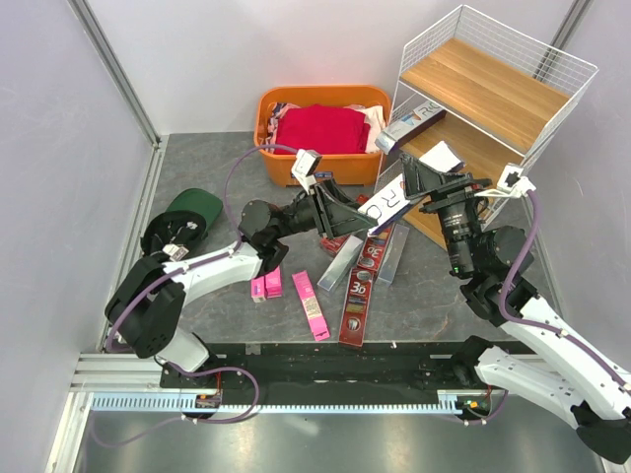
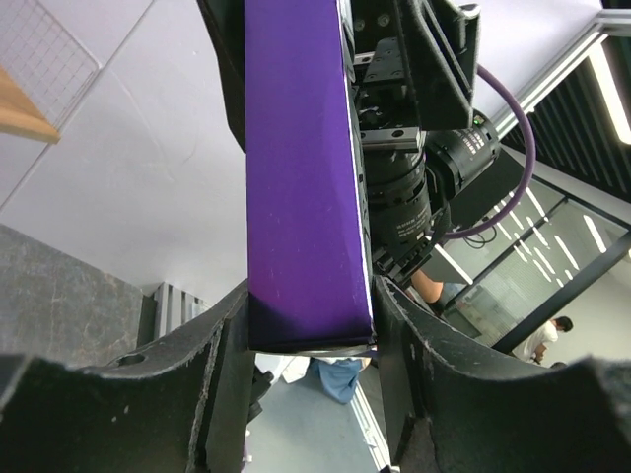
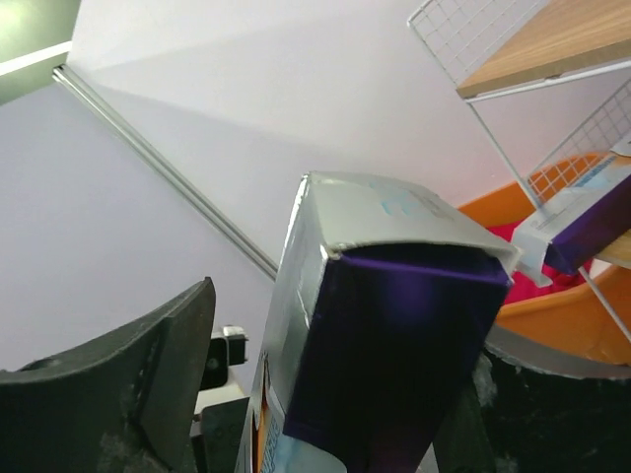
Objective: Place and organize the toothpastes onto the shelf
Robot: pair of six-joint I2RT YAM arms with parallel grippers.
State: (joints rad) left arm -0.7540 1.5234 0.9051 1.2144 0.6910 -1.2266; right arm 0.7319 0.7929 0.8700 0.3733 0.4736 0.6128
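One toothpaste [image 1: 388, 198] — left claw [image 2: 311, 325], right claw [image 1: 414, 182] letting go

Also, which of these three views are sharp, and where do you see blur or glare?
Top external view: even light, sharp, only soft shadows under the arms. Left wrist view: the purple box is fairly sharp, the ceiling lights at right glare. Right wrist view: that box's end is close, shadowed and soft; the shelf is sharper.
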